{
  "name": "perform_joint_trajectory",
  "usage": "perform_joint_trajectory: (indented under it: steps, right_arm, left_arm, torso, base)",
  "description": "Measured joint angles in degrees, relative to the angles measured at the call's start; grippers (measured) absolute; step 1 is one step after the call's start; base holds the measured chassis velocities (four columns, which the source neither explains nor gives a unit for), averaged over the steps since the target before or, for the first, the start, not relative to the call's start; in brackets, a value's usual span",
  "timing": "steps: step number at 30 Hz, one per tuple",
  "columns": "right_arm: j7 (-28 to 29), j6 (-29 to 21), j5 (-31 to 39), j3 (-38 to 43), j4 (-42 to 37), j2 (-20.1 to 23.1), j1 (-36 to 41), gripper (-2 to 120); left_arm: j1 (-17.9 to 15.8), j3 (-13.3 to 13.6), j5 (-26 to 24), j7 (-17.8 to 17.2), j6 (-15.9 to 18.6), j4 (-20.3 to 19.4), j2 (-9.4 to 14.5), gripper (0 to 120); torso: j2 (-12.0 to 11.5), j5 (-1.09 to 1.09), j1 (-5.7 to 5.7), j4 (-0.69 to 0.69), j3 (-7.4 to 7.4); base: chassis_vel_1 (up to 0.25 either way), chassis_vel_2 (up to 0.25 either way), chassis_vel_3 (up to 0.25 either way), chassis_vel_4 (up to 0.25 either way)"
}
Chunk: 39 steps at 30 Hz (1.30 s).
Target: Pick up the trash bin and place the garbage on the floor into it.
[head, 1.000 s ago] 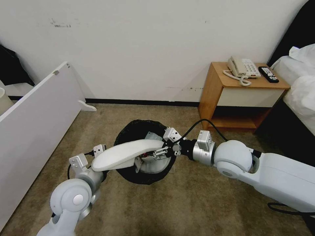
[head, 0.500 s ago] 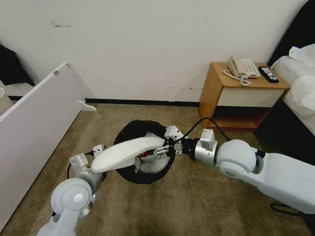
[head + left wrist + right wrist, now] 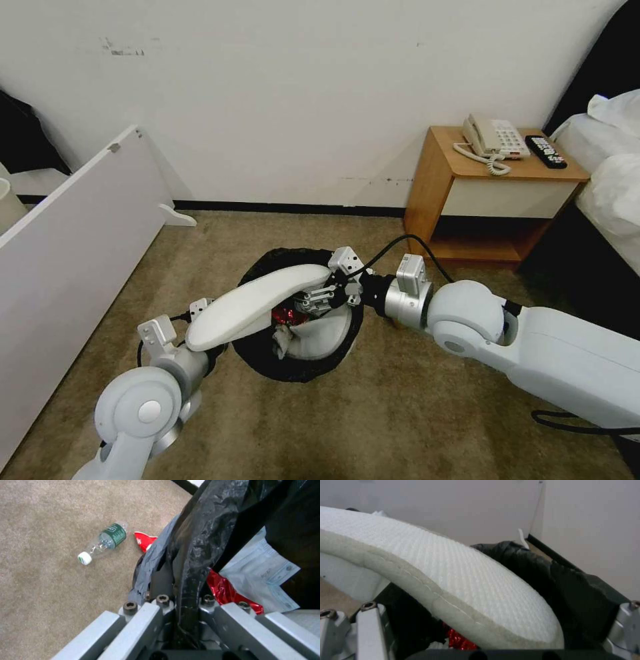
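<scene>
The trash bin (image 3: 267, 363), lined with a black bag, sits tilted over the carpet floor (image 3: 373, 427) at centre. My left gripper (image 3: 181, 600) is shut on its bag-covered rim. A white slipper (image 3: 257, 307) lies across the bin's mouth, one end on my left wrist, the other over my right gripper (image 3: 319, 298). That gripper's fingers (image 3: 366, 625) stand wide apart, open, under the slipper (image 3: 460, 580). Inside the bin are another slipper (image 3: 323, 333), a red wrapper (image 3: 226, 590) and a white packet (image 3: 263, 572). A clear green-labelled bottle (image 3: 103, 542) and a red wrapper (image 3: 144, 541) lie on the carpet beside the bin.
A white board (image 3: 73, 247) leans along the left. A wooden nightstand (image 3: 433, 187) with a phone (image 3: 493, 137) and a remote (image 3: 545, 151) stands against the wall at right, a bed (image 3: 613, 173) beyond it. Open carpet lies in front of the bin.
My right gripper has shifted left and slightly up over the bin, tipping the slipper's far end higher. The bin has come a little toward me with the left arm.
</scene>
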<state>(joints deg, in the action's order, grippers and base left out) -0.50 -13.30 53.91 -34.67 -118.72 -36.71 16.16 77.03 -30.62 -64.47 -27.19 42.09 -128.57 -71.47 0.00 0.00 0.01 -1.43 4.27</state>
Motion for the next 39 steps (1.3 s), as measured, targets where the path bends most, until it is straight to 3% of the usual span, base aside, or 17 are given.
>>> perform_joint_trajectory:
  steps: [14,31,39]
  right_arm:
    - [0.38,-2.23,5.35,-1.13,-1.24,-0.46,-1.05,92]
    - [0.29,-3.93,9.38,1.13,-6.93,4.17,-0.61,92]
    - [0.90,-4.08,11.68,1.81,-7.11,4.21,-0.59,92]
  left_arm:
    - [-0.80,-0.39,-0.56,-0.17,0.10,-0.03,0.33,1]
    - [-1.10,-0.45,-0.06,-0.55,-0.05,0.38,0.48,1]
    - [-0.79,-0.53,0.13,-0.62,-0.07,0.11,0.44,1]
  torso:
    - [0.00,-0.01,0.00,0.00,0.00]
    - [0.00,0.00,0.00,-0.01,0.00]
    - [0.00,0.00,0.00,0.00,0.00]
  base:
    - [0.000,0.000,0.000,0.000]
    - [0.000,0.000,0.000,0.000]
    - [0.000,0.000,0.000,0.000]
